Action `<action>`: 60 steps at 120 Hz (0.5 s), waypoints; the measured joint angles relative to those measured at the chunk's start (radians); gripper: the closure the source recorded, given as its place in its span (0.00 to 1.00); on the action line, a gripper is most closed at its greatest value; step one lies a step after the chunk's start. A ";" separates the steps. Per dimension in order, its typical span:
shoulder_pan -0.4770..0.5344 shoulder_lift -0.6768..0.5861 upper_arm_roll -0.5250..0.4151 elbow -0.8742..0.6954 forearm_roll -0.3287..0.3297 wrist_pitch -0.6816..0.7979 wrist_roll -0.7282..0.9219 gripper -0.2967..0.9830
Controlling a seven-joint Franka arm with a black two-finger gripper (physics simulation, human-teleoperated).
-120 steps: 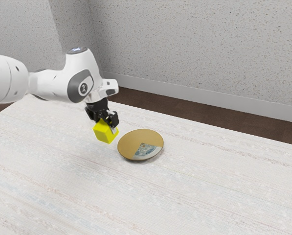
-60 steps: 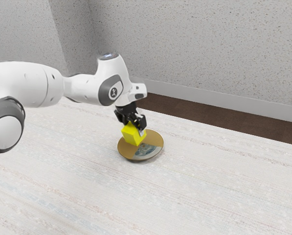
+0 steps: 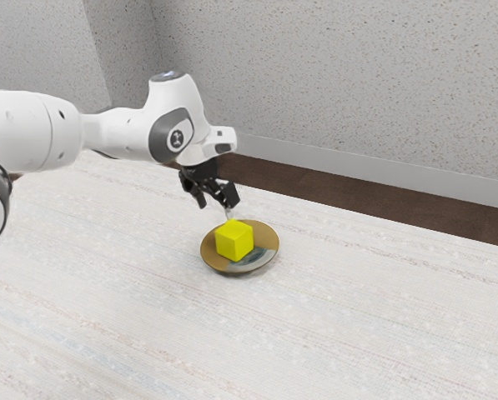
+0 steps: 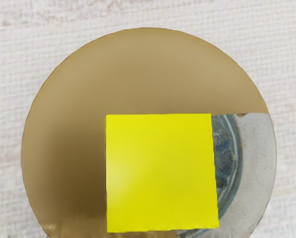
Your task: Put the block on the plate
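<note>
"If I'm reading the exterior view rightly, is the yellow block (image 3: 234, 240) on the plate (image 3: 264, 233)?"

"It is, resting near the middle, and the plate sits on the tabletop (image 3: 365, 317). The placing looks done to me."

"And the pincer (image 3: 216, 206)?"

"Released: its two fingers stand spread, holding nothing, at about eleven o'clock from the block and just above it in that view. All I'd judge left is for the arm (image 3: 128, 133) to draw up and away without brushing the block."

"Which way does the block point?"

"Nowhere in particular. It's close to a cube, so I can't pick out a long axis. It sits flat and upright, one vertical edge turned towards about six o'clock in the exterior view, and its top face shows square in the wrist view. The plate's blue-and-grey patterned patch (image 3: 261, 258) peeps out at roughly four o'clock from it, in the exterior view."
</note>
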 joint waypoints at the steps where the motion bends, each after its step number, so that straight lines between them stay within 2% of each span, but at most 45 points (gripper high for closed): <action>1: 0.002 -0.007 0.000 -0.005 0.000 -0.005 0.000 0.26; 32: 0.061 -0.252 0.008 -0.051 0.091 -0.227 0.008 0.24; 60: 0.084 -0.362 0.007 -0.026 0.124 -0.349 0.012 0.23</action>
